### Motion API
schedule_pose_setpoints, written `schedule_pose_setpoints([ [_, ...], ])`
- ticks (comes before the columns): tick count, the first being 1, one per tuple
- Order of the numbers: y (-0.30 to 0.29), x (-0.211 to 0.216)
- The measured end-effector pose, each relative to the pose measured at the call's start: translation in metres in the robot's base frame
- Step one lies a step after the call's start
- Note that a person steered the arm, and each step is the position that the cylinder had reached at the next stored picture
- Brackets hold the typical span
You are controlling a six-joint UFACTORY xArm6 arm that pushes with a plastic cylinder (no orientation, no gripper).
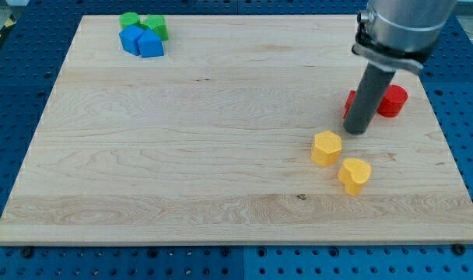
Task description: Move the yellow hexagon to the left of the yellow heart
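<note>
The yellow hexagon (pixel 327 148) lies on the wooden board (pixel 182 155) at the view's lower right. The yellow heart (pixel 354 174) lies just below and to the right of it, a small gap between them. My tip (pixel 358 129) rests on the board above and to the right of the hexagon, close to it but apart. The rod hides part of a red block behind it.
Two red blocks sit at the view's right: a round one (pixel 392 101) and one partly hidden behind the rod (pixel 350 101). At the top left, two green blocks (pixel 130 19) (pixel 156 26) and two blue blocks (pixel 131 39) (pixel 151 45) cluster together.
</note>
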State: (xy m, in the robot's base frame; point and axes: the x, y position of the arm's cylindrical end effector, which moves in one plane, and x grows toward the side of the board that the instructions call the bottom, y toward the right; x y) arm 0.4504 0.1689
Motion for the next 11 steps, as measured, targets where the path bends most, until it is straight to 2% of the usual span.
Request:
schedule_pose_setpoints([
  [1,-0.002,-0.015],
  [4,-0.024,0.06],
  [5,-0.026,0.044],
  [6,-0.025,0.002],
  [7,-0.032,-0.011],
  [10,-0.058,0.063],
  [11,-0.058,0.07],
])
